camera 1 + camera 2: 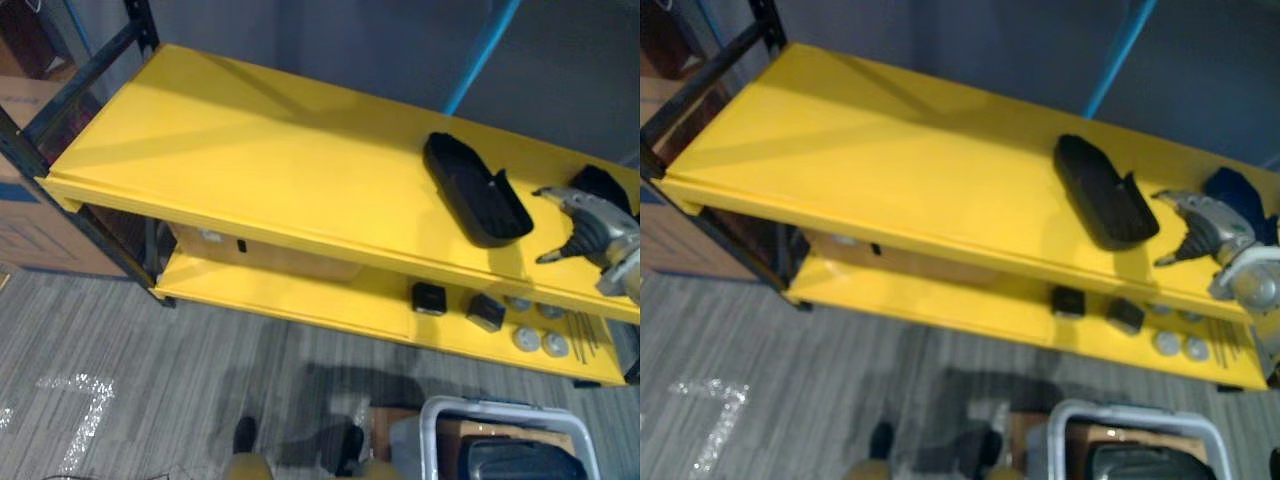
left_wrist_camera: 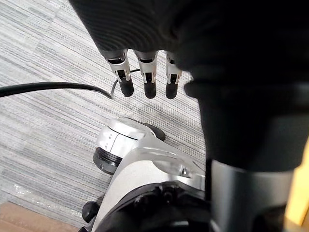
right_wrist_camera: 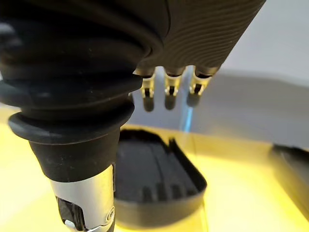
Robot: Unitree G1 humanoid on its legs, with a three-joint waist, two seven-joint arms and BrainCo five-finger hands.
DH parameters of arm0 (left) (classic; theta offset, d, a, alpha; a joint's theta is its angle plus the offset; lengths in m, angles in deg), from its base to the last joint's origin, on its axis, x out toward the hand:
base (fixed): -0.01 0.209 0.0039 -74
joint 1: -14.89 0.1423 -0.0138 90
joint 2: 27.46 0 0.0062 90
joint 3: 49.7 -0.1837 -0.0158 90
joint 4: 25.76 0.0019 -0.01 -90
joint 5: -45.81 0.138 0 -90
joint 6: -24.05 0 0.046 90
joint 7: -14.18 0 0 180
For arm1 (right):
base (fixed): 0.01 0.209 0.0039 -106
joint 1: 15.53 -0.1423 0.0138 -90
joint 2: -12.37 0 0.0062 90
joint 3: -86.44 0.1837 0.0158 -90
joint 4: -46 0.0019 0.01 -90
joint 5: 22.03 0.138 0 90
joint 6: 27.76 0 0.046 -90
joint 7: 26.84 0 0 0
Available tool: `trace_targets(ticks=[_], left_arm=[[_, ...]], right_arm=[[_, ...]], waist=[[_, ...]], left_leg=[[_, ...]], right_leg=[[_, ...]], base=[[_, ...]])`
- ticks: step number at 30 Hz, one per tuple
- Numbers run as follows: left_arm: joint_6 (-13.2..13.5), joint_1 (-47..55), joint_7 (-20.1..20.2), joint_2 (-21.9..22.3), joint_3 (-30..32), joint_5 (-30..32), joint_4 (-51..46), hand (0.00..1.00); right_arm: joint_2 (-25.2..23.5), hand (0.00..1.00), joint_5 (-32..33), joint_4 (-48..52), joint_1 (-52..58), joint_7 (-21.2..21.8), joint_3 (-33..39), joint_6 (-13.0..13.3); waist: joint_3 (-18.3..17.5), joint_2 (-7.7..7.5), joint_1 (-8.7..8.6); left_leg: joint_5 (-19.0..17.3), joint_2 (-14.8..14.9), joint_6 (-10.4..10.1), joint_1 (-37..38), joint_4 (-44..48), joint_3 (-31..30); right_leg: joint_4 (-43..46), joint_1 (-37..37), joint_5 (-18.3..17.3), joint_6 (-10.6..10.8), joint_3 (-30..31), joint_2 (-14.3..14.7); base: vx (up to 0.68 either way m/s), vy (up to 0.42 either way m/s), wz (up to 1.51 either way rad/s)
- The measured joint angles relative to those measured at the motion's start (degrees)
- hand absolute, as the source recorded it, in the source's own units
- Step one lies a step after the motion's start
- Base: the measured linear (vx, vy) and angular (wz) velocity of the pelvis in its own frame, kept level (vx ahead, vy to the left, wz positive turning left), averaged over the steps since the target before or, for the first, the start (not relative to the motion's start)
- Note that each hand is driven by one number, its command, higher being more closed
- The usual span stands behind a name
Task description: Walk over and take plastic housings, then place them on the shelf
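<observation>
While rt robot hand hovers open, housing nr shelf front edge

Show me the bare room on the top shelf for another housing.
The top shelf is bare from the black frame post at its left end to the long housing. The right end is crowded: that housing, a second housing and the right hand are close together.
</observation>
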Motion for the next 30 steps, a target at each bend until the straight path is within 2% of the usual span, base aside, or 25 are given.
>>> trace_targets(ticks=[3, 10, 17, 18, 30], left_arm=[[0.0, -0.9, -0.1, 0.0, 0.0, -0.1, -1.1, 0.00], [0.1, -1.5, -0.2, -0.3, -0.1, -0.6, -2.9, 0.00], [0.4, -1.7, -0.3, -1.1, -0.2, -1.0, -5.0, 0.00], [0.5, -1.7, -0.6, -1.3, 0.0, -1.1, -5.4, 0.00], [2.0, -3.6, -1.3, -2.3, -0.1, -2.9, -6.6, 0.00]], right_arm=[[-0.1, 0.00, -0.2, -0.6, -1.2, 0.0, -0.6, -0.5], [-0.1, 0.00, -0.1, -3.0, -5.0, -0.1, -2.9, -1.5], [0.0, 0.00, -0.1, -5.0, -8.5, -0.1, -5.5, -1.4], [0.0, 1.00, -0.1, -5.0, -8.6, -0.1, -5.6, -1.5], [3.3, 1.00, 0.1, -4.3, -10.8, -1.4, -6.7, -1.5]], waist=[[1.9, 0.45, 0.58], [4.9, 1.66, 0.66], [7.2, 5.01, 0.97], [7.3, 5.21, 1.17], [8.8, 7.12, 1.67]], left_leg=[[0.0, 0.0, 0.0, 0.0, 0.0, -0.2], [0.1, -0.2, 0.0, -1.4, 0.0, -0.7], [0.2, 0.0, 0.1, -2.1, 0.0, -1.4], [0.2, 0.0, 0.1, -2.2, 0.0, -1.4], [0.4, -0.1, 0.5, -3.0, 0.0, -1.4]], right_leg=[[0.2, 0.0, 0.1, 0.2, -0.1, -0.1], [0.4, -1.3, 0.1, 0.2, -0.4, -0.2], [2.8, -2.5, 0.1, 0.2, -0.2, -0.4], [3.1, -2.8, 0.1, 0.2, -0.1, -0.5], [4.3, -4.0, 0.1, 0.1, 0.0, -0.7]], base=[[0.00, 0.002, 0.01], [0.01, 0.002, 0.02], [0.02, 0.017, 0.06], [0.00, 0.000, 0.00], [-0.01, 0.001, 0.00]])
